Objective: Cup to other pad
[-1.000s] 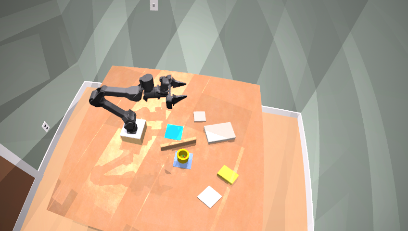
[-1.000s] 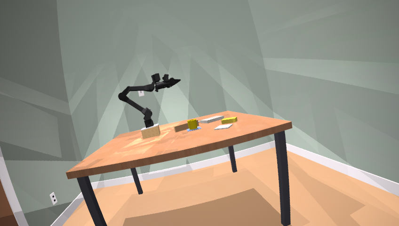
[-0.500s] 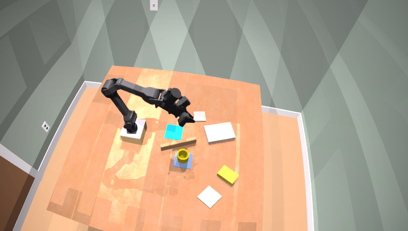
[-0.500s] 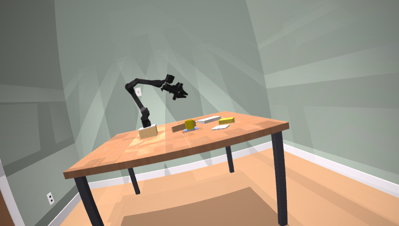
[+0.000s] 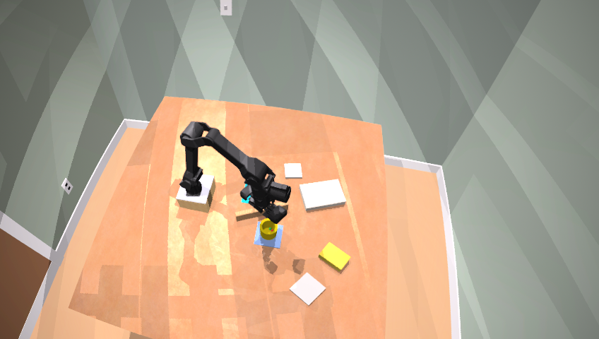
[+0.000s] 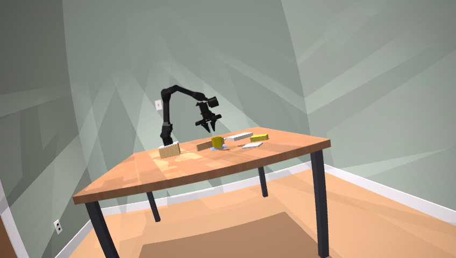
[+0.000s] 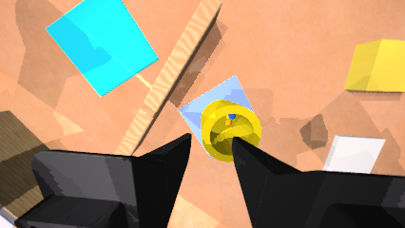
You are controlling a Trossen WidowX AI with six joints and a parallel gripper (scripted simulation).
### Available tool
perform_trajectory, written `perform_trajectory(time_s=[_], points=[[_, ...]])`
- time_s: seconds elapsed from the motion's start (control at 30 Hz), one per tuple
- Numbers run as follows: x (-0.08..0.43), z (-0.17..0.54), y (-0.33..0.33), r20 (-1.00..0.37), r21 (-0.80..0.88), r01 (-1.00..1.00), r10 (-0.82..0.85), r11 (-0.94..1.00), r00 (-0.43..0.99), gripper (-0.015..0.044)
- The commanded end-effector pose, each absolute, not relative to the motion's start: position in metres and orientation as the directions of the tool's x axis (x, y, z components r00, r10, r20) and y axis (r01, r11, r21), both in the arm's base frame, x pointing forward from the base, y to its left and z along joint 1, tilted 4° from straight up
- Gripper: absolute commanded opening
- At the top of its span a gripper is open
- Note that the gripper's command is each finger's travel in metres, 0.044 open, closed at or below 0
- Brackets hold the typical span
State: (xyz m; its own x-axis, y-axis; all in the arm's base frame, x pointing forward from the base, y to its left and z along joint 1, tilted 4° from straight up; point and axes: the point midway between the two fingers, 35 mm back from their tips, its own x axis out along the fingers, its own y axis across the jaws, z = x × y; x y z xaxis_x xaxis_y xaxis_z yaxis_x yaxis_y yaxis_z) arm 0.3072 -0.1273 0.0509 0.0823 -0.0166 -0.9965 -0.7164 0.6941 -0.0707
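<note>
The yellow cup stands upright on the light blue pad. Small coloured marbles lie inside it. The cyan pad lies bare beside a wooden bar; in the top view it is mostly hidden by the arm. My gripper is partly open and empty, pointing down above the cup. In the wrist view the right fingertip overlaps the cup's opening and the left one is beside the cup. In the top view the fingertips are hidden.
The low wooden bar stands between the two pads. A white box, a yellow block, a white tile and a small white square also lie on the table.
</note>
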Motion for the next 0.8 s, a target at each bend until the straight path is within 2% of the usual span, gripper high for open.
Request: perform_trajectory(time_s=[0.0, 0.77], points=[[0.297, 0.038, -0.137, -0.999, 0.042, -0.767, 0.028, 0.641, -0.032, 0.0167], [0.300, 0.014, -0.138, -0.999, 0.042, -0.767, 0.028, 0.641, -0.032, 0.0167]])
